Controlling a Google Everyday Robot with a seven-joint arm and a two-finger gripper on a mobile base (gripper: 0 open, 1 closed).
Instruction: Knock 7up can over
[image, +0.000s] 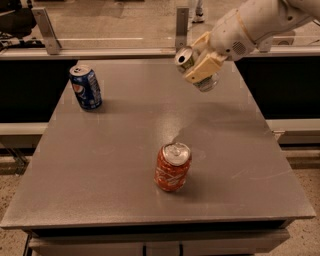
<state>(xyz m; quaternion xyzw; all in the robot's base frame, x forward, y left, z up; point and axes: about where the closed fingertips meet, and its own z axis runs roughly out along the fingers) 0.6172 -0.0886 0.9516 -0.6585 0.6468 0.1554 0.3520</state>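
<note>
The hand (199, 70) is in the upper centre-right of the frame, at the end of a smooth white rounded arm (252, 24) that reaches in from the upper right corner. Its two blocky cream-coloured fingers (204, 64) are pinched around the 7up can (184, 57), gripping it across the middle of its body. The can is held in the air above the far part of the surface, touching nothing but the hand. It is tilted, with its silver lid and pull tab facing the upper left and its shiny base showing below the fingers at the lower right. Most of its body is covered by the fingers, so its markings cannot be made out.

Below lies the surface (125, 150), a flat, matte grey sheet with faint scuffs and a straight front edge. An orange-red can (172, 167) stands upright near the centre of the frame. A blue Pepsi can (86, 87) stands upright in the upper left. The two cans are well apart. Behind the far edge runs a metal rail with two upright posts (182, 25).
</note>
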